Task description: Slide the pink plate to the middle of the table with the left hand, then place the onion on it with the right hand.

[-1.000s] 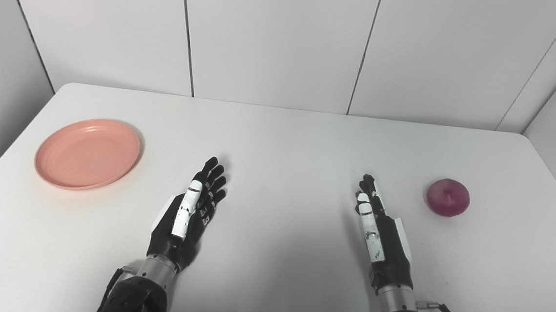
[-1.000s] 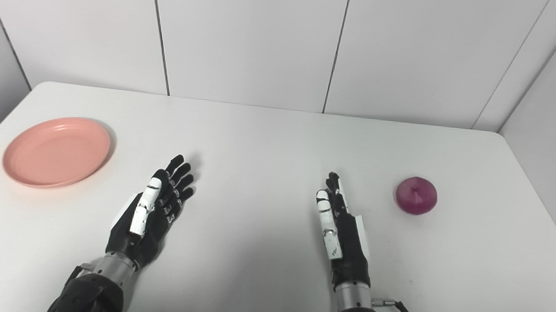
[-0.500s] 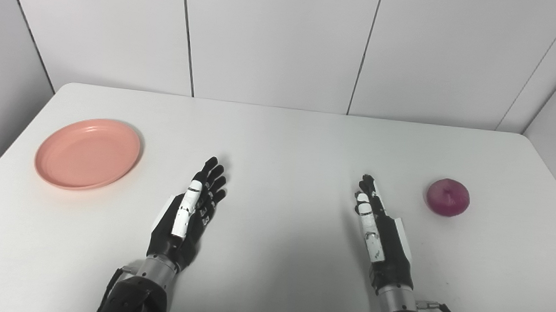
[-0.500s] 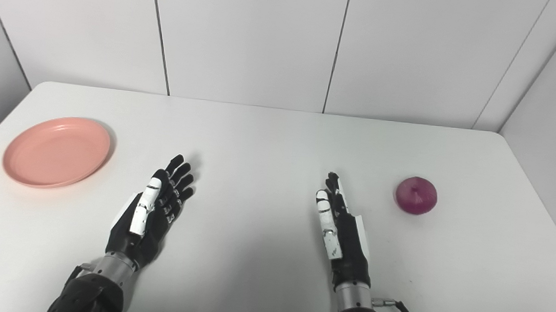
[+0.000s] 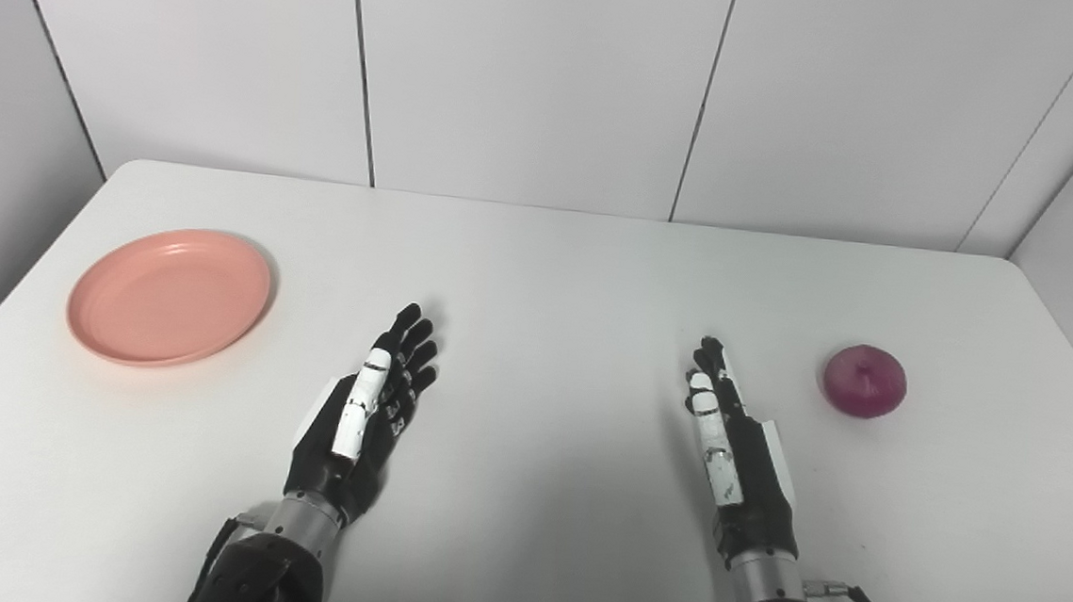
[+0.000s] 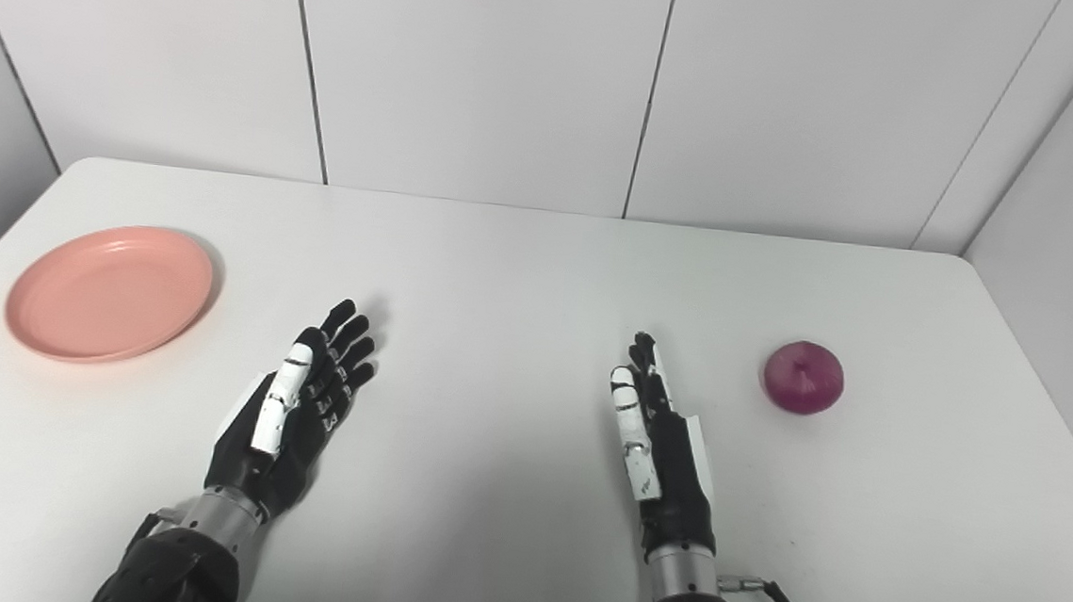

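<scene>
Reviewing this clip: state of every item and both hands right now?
Round pink plate: empty, far left of table, untouched.
Purple-red onion: on table at right, untouched.
Left hand: open, holding nothing.
Right hand: open, holding nothing.
White table: bearing both items.

Compared across the last second: no change. The left hand [image 5: 361, 411] sits in the same place as in the two earlier pictures, fingers just as extended and spread as they were. No difference found in either eye view, and the framing itself has not shifted.
</scene>
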